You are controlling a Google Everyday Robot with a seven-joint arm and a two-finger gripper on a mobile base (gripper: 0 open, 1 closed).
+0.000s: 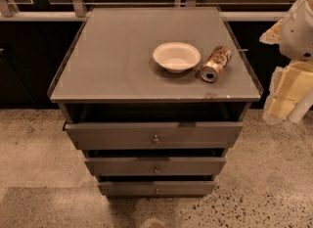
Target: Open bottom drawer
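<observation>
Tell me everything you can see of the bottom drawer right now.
The bottom drawer is the lowest, narrowest of three grey fronts, matte and metal-looking, with a tiny round knob at centre. It sits level, close to the floor, a dark gap separating it from the middle drawer. Nothing touches it; the gripper is at the right edge, beside the cabinet.

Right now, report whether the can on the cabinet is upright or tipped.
Tipped: the can lies on its side beside the bowl. The tool hangs at right, apart.

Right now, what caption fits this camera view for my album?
A bowl and tipped can atop a grey cabinet; gripper at right, away from the bottom drawer.
</observation>
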